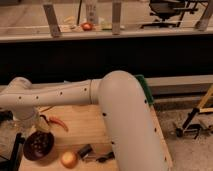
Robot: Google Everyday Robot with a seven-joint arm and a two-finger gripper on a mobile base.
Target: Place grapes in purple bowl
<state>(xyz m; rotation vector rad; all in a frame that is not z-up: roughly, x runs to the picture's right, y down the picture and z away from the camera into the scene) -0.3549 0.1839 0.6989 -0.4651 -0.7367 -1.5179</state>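
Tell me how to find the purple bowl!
Look at the wooden table under the big white arm. At its near-left corner, right below the gripper, sits the purple bowl. It is dark, round and wider than the yellow-orange fruit beside it.

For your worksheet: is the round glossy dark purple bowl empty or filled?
Filled: dark reddish-purple grapes lie in the bowl, gripper just above.

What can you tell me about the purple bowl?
The purple bowl is round, shallow, dark and shiny. It sits upright near a front corner of the wooden table. Something dark reddish lies inside, probably the grapes. The claw hangs just above its back rim. A red chili lies behind it and a yellow-orange fruit in front, off to one side; neither touches it.
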